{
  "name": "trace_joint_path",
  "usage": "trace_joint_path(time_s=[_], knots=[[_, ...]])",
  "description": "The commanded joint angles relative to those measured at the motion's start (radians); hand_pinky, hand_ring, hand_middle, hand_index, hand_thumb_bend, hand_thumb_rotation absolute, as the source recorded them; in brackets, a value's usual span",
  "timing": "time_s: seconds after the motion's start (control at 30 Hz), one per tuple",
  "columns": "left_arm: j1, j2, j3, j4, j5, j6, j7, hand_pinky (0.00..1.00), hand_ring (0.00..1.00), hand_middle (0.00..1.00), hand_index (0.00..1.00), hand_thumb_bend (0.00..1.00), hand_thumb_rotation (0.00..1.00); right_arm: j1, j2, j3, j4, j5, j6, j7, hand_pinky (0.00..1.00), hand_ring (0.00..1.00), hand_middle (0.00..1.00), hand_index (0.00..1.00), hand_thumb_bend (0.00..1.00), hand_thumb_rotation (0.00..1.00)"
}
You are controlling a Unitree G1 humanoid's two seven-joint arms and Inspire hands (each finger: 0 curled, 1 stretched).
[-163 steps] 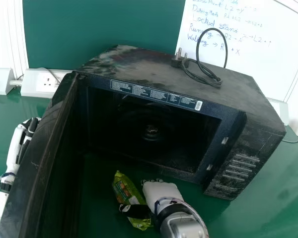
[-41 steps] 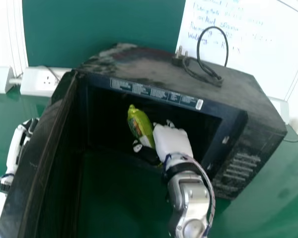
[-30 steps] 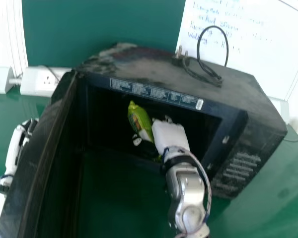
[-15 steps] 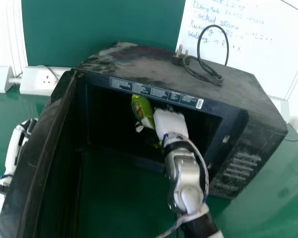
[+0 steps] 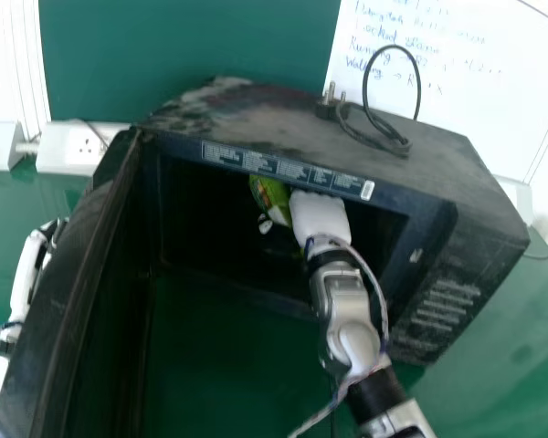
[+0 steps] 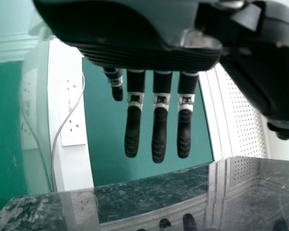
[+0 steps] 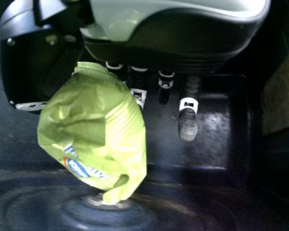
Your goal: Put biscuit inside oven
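The glossy lime-green plastic biscuit packet (image 5: 272, 196) is inside the black box-shaped microwave oven (image 5: 347, 324), held beyond the front opening by the white-backed right hand (image 5: 318, 214). The thumb is on one side of the wrapper and fingers are on the other, so the packet is pinched between them, though at least one finger (image 7: 188, 126) extends free beside it. The film looks thin, crinkly and a little slippery; I'd judge the load light, with brittle biscuits inside (a hard squeeze would likely mean crumbs). A broad, gentle hold round the filled middle should serve better than the loose crimped end, which could fold or slip. In the right wrist view, the packet's lower end appears close to the raised round hub (image 7: 111, 201) of the oven floor; I cannot tell whether they touch. That bump might tip the packet on release, so lowering it beside the hub seems wiser. The opening's upper edge is near the back of the hand, and the swung-out dark door (image 5: 82, 274) stands on the robot's left, leaving the way in from the front. A black power cable with its plug (image 5: 374, 137) lies on the oven's top, away from the work. Beyond the door, the left hand (image 6: 159, 134) idles over the green surface (image 5: 484, 365), fingers straight and slightly apart.
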Motion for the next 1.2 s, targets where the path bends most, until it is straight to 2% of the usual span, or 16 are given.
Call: trace_joint_path(time_s=[0.0,0.17,0.2,0.23,0.27,0.3,0.33,0.37,0.4,0.5,0.57,0.67,0.77,0.93,1.07,1.17], knots=[[0.013,-0.004,-0.004,-0.014,-0.001,-0.001,0.003,0.41,0.43,0.46,0.49,0.52,0.07,-0.039,-0.01,0.007,0.022,0.022,0.006,-0.022,0.12,0.2,0.47,0.64,0.56,0.0],[0.014,-0.008,-0.002,-0.018,0.003,0.007,0.01,0.41,0.43,0.46,0.49,0.52,0.07,-0.037,-0.007,-0.004,0.019,0.083,0.021,-0.016,0.12,0.19,0.47,0.69,0.57,0.0],[0.014,-0.008,-0.003,-0.018,0.001,0.006,0.008,0.41,0.43,0.46,0.49,0.52,0.07,-0.032,-0.009,-0.002,0.01,0.091,0.028,-0.007,0.13,0.21,0.47,0.71,0.57,0.0],[0.012,-0.006,-0.003,-0.014,-0.002,0.002,0.005,0.41,0.43,0.46,0.49,0.52,0.07,-0.028,-0.011,0.003,0.0,0.094,0.037,0.004,0.18,0.27,0.47,0.72,0.57,0.0],[0.011,-0.005,-0.003,-0.012,-0.003,0.0,0.003,0.41,0.43,0.46,0.49,0.52,0.07,-0.024,-0.016,0.01,-0.011,0.095,0.046,0.021,0.27,0.38,0.52,0.73,0.7,0.15],[0.01,-0.004,-0.003,-0.01,-0.005,-0.002,0.0,0.41,0.43,0.46,0.49,0.52,0.07,-0.02,-0.022,0.019,-0.024,0.093,0.053,0.042,0.36,0.47,0.58,0.74,0.77,0.26],[0.01,-0.004,-0.003,-0.007,-0.009,-0.003,-0.004,0.41,0.43,0.46,0.49,0.51,0.07,-0.014,-0.028,0.024,-0.039,0.094,0.058,0.062,0.46,0.57,0.65,0.76,0.81,0.36],[0.009,-0.005,-0.002,-0.007,-0.011,-0.003,-0.004,0.41,0.43,0.46,0.49,0.51,0.07,-0.006,-0.033,0.028,-0.056,0.096,0.064,0.078,0.51,0.62,0.69,0.77,0.83,0.41],[0.009,-0.005,-0.002,-0.006,-0.011,-0.005,-0.004,0.41,0.43,0.46,0.49,0.52,0.07,0.003,-0.039,0.035,-0.075,0.09,0.072,0.094,0.55,0.67,0.73,0.78,0.85,0.47],[0.01,-0.004,-0.001,-0.005,-0.009,-0.005,-0.004,0.41,0.43,0.46,0.49,0.52,0.07,0.03,-0.061,0.067,-0.138,0.058,0.107,0.157,0.58,0.71,0.78,0.84,0.88,0.64],[0.009,-0.005,-0.001,-0.003,-0.009,-0.006,-0.003,0.41,0.43,0.46,0.49,0.52,0.07,0.05,-0.071,0.079,-0.194,0.043,0.137,0.21,0.61,0.75,0.82,0.87,0.9,0.71],[0.012,-0.005,-0.001,-0.011,-0.004,0.001,0.002,0.41,0.43,0.46,0.49,0.52,0.07,0.087,-0.077,0.078,-0.287,0.035,0.183,0.282,0.7,0.84,0.9,0.94,0.93,0.76],[0.013,-0.004,-0.001,-0.013,0.0,0.001,0.003,0.41,0.43,0.46,0.49,0.52,0.07,0.13,-0.081,0.074,-0.376,0.027,0.217,0.342,0.76,0.88,0.93,0.96,0.95,0.81],[0.012,-0.003,0.0,-0.011,-0.01,-0.002,-0.005,0.41,0.43,0.46,0.49,0.52,0.07,0.201,-0.093,0.071,-0.527,0.004,0.255,0.434,0.76,0.89,0.94,0.98,0.96,0.84],[0.014,-0.003,0.001,-0.014,-0.01,0.005,-0.002,0.41,0.43,0.47,0.49,0.52,0.07,0.239,-0.102,0.066,-0.66,-0.038,0.296,0.558,0.8,0.93,0.97,1.0,0.94,0.84],[0.015,-0.004,0.001,-0.022,-0.007,0.017,0.001,0.42,0.44,0.47,0.49,0.52,0.07,0.263,-0.12,0.063,-0.751,-0.073,0.295,0.64,0.8,0.93,0.98,1.0,0.93,0.82]])
